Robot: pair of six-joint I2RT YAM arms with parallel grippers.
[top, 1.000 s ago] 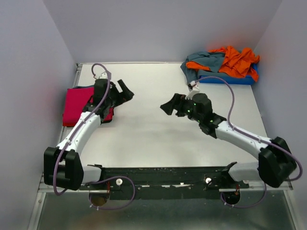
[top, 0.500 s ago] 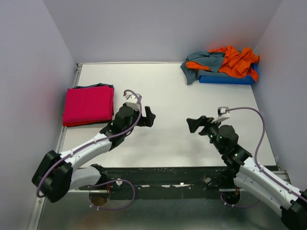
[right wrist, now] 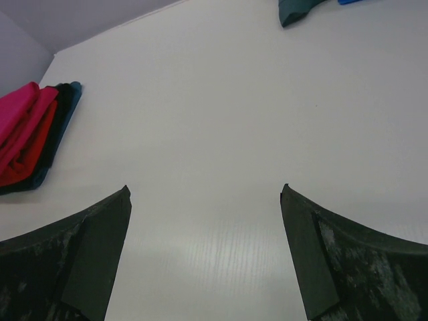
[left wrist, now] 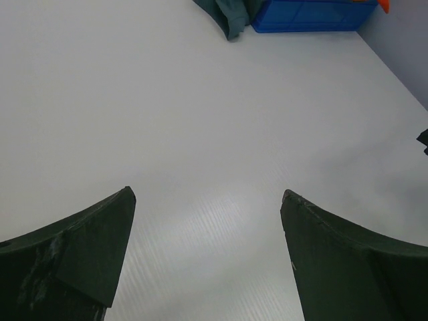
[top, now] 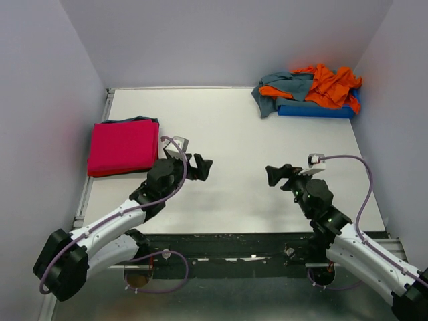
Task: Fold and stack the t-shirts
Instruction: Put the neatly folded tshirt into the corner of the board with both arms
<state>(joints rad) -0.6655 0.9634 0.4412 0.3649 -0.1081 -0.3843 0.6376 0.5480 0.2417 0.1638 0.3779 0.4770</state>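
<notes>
white table point(top: 234, 134); left pincer point(top: 200, 166), right pincer point(top: 275, 175) agape

- Folded t-shirt stack point(top: 124, 147): plain magenta-pink on top; red, black and teal layers at its edge
- Orange t-shirt point(top: 331, 83): bright, plain
- Grey-teal t-shirt point(top: 284, 87): plain
- Tray point(top: 314, 111): solid blue
- Table point(top: 234, 127): white, faintly ribbed
- Arms point(top: 114, 219): white shells, black joints
- Cables point(top: 364, 200): purple
- Left gripper point(left wrist: 207, 192) and right gripper point(right wrist: 205, 188): blackish green, pale scuffs
</notes>
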